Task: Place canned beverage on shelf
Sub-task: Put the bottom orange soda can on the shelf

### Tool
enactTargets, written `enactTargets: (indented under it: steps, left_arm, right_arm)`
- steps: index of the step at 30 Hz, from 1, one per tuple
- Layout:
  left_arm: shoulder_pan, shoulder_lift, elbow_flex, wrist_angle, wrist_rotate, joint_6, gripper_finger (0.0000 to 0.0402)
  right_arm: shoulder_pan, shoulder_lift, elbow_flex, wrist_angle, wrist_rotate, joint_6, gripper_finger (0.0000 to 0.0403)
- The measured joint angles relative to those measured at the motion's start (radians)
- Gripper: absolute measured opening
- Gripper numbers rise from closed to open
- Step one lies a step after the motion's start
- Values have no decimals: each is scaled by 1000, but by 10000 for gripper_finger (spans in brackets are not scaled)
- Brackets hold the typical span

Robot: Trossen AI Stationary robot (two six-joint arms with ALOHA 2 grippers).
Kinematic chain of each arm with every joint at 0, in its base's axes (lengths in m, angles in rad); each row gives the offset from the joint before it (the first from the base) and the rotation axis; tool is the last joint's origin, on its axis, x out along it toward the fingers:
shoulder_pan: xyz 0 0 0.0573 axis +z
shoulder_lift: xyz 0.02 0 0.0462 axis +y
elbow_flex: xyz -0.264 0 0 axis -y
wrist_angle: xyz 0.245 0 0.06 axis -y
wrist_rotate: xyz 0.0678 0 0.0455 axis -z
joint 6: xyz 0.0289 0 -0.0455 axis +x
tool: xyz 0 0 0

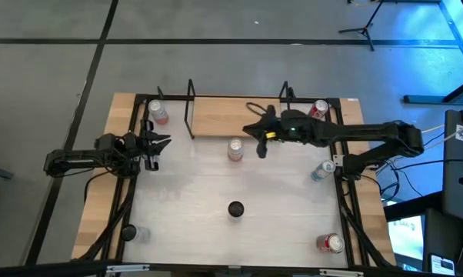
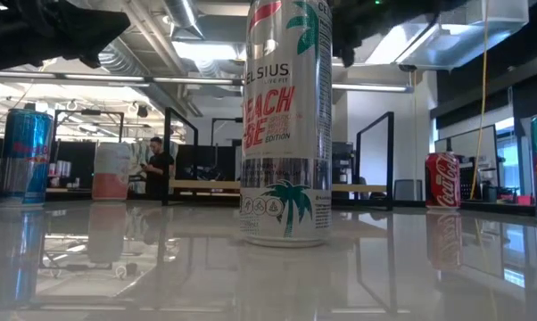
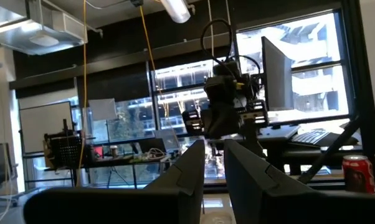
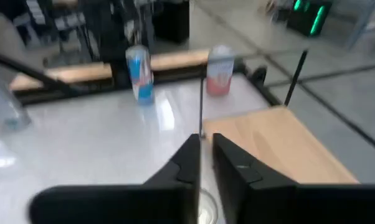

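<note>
The shelf [image 1: 235,117] stood along the table's [image 1: 185,196] far edge, and the white can [image 1: 235,149] stood upright on the table just before the shelf's front edge, not on the board. The right gripper [image 1: 260,141], jaws nearly pressed together and holding nothing, hung just beside the can. The left gripper [image 1: 159,145], jaws nearly together and empty, waited near the left edge.

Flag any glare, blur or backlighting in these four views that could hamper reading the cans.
High view: blue light spills over the floor top right. Low view: the glossy white tabletop mirrors the tall white Celsius can. Left wrist view: bright windows leave the foreground dark. Right wrist view: soft blur over the light-wood shelf board.
</note>
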Motion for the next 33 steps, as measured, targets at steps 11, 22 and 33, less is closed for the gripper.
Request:
enactTargets:
  steps: [11,22,33]
  left_arm:
    - [0,0,0,-6,6,-9,53]
    - [0,0,0,-8,0,-8,53]
    - [0,0,0,-7,0,-9,53]
  right_arm:
    - [0,218,295,-390,-54,-40,321]
    - [0,261,346,-435,-47,-24,363]
    - [42,340,347,-437,-73,-22,344]
